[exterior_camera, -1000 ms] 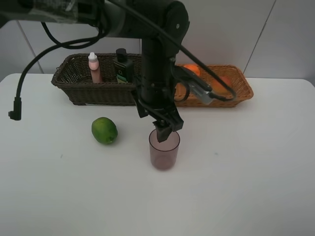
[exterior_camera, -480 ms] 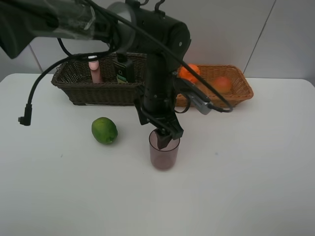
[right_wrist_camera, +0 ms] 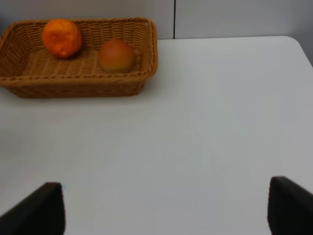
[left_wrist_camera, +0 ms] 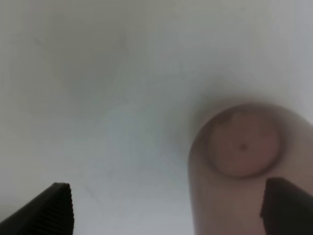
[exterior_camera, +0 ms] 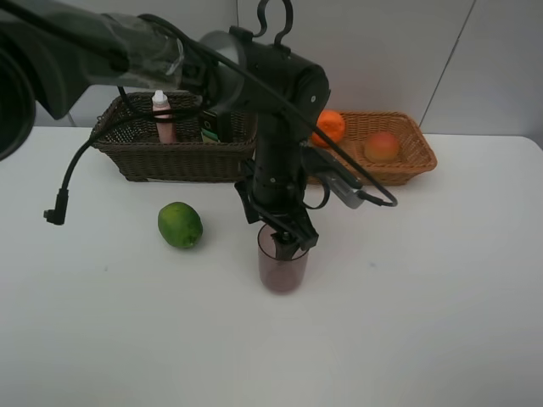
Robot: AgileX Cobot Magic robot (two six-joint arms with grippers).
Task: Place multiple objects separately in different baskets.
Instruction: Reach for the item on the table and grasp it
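Observation:
A translucent purple cup (exterior_camera: 282, 270) stands upright at mid-table. My left gripper (exterior_camera: 285, 241) reaches down past its rim. In the left wrist view the left gripper (left_wrist_camera: 171, 210) is open wide, and the cup (left_wrist_camera: 239, 161) lies by one fingertip (left_wrist_camera: 288, 205), well apart from the other. A green round fruit (exterior_camera: 180, 225) lies left of the cup. The dark brown basket (exterior_camera: 170, 157) holds a pink bottle (exterior_camera: 161, 117) and a dark green bottle (exterior_camera: 212, 125). The light basket (exterior_camera: 411, 159) holds an orange (exterior_camera: 329, 125) and a peach-like fruit (exterior_camera: 382, 147). My right gripper (right_wrist_camera: 161, 210) is open and empty.
The right wrist view shows the light basket (right_wrist_camera: 146, 58) with the orange (right_wrist_camera: 61, 37) and the peach-like fruit (right_wrist_camera: 116, 55) beyond bare white table. A black cable (exterior_camera: 64, 203) hangs from the left arm over the table's left side. Both baskets stand along the back edge.
My left gripper has come down from just above the cup to below its rim. The arm has shifted, and the orange and peach now show. The cup and green fruit have not moved.

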